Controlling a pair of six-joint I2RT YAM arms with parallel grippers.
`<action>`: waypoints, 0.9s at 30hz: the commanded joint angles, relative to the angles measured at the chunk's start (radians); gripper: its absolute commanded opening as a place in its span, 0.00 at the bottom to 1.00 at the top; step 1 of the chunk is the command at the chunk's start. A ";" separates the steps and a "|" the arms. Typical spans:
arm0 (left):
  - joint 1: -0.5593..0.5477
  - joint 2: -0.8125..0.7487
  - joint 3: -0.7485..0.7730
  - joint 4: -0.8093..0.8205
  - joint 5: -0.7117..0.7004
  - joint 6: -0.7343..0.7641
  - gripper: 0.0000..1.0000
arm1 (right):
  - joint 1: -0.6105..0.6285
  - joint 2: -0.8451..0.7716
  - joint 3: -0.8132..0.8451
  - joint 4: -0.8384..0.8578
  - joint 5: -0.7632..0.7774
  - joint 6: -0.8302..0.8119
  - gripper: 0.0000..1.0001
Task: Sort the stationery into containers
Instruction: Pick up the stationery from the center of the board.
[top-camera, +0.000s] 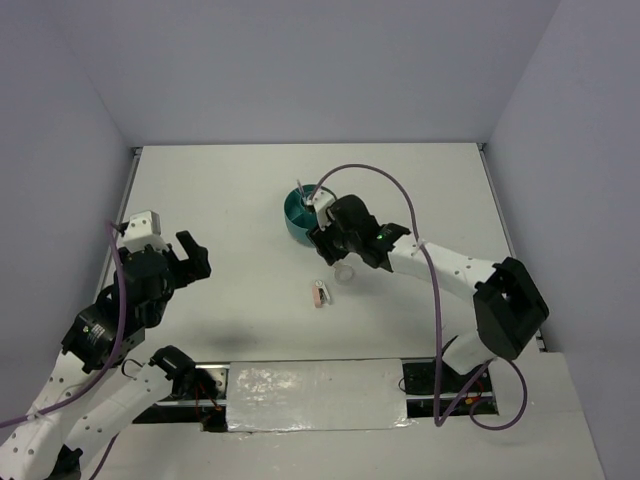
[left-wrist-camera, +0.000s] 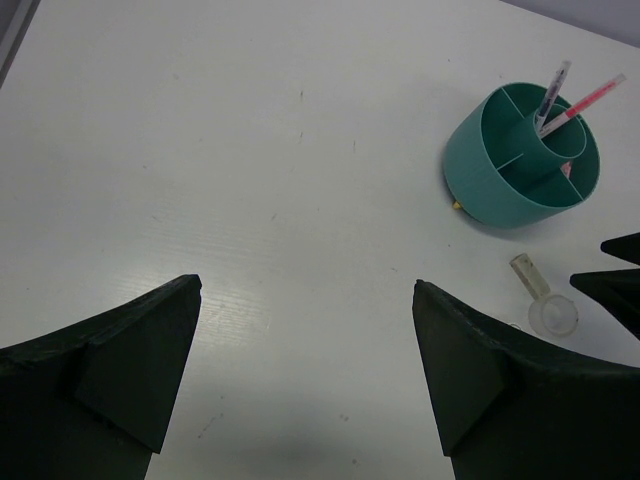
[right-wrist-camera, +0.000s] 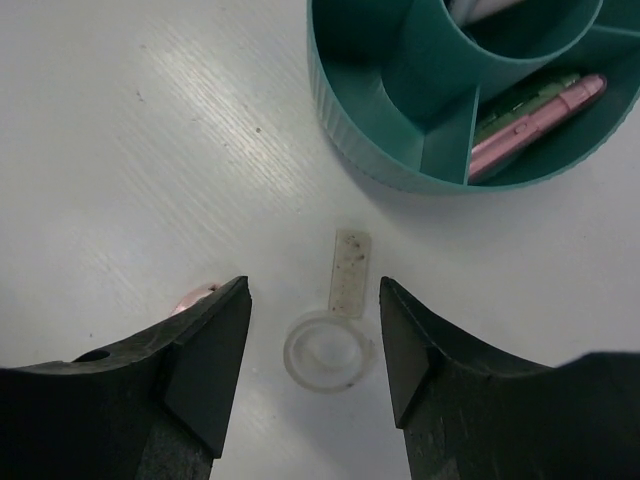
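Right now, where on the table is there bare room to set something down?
Bare: the wide table stretch between the left hand and the teal organiser, and the far strip behind it. Crowded: the near side of the organiser, where the open right hand straddles the tape ring, clip close by.

Tape ring (right-wrist-camera: 325, 352) on the table (right-wrist-camera: 150, 150) before the organiser (right-wrist-camera: 370, 140), clip (top-camera: 319, 294) nearer still.

1. Left gripper (left-wrist-camera: 307, 285): fingers spread wide at the bottom of the frame, over the white table (left-wrist-camera: 200, 150).
2. Teal organiser (left-wrist-camera: 495, 185) upper right, upright. Grey pen (left-wrist-camera: 553, 92) and pink pen (left-wrist-camera: 590, 100) lean in its central cup.
3. Clear tape ring (left-wrist-camera: 553, 316) lies flat at right, below the organiser.
4. Small yellowish piece (left-wrist-camera: 457, 206) at the organiser's lower-left base.
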 joint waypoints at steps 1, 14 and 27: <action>0.007 -0.007 -0.009 0.043 0.012 0.022 0.99 | 0.020 0.069 0.010 0.004 0.108 0.008 0.61; 0.005 -0.010 -0.012 0.048 0.025 0.031 0.99 | 0.023 0.285 0.052 0.064 0.164 0.008 0.54; 0.007 -0.006 -0.012 0.054 0.032 0.034 0.99 | -0.011 0.352 0.067 0.075 0.099 0.014 0.35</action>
